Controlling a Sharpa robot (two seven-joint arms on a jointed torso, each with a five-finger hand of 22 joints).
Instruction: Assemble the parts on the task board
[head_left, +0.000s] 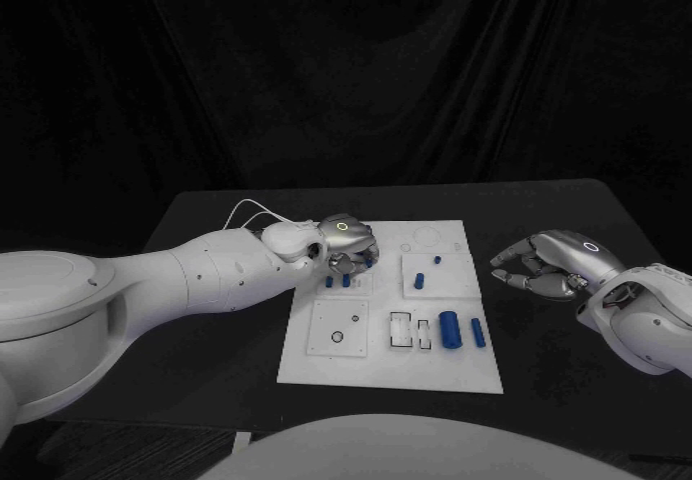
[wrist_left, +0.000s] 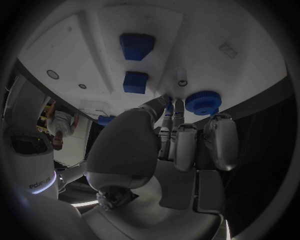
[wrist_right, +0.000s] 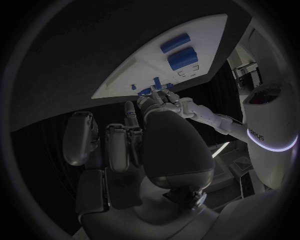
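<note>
Black table is bearing the task board; left hand is closing on a blue part, right hand is hovering curled, holding nothing.

Black table, white task board flat at its middle, blue parts on board

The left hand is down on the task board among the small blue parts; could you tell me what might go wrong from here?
1. The left hand works close over small blue pegs on the task board; a sideways sweep could knock them.
2. A blue gear sits beside its fingertips; a poor pinch might drop or tilt it.
3. The right hand hovers curled off the board, so nothing steadies the board if it slides.
</note>
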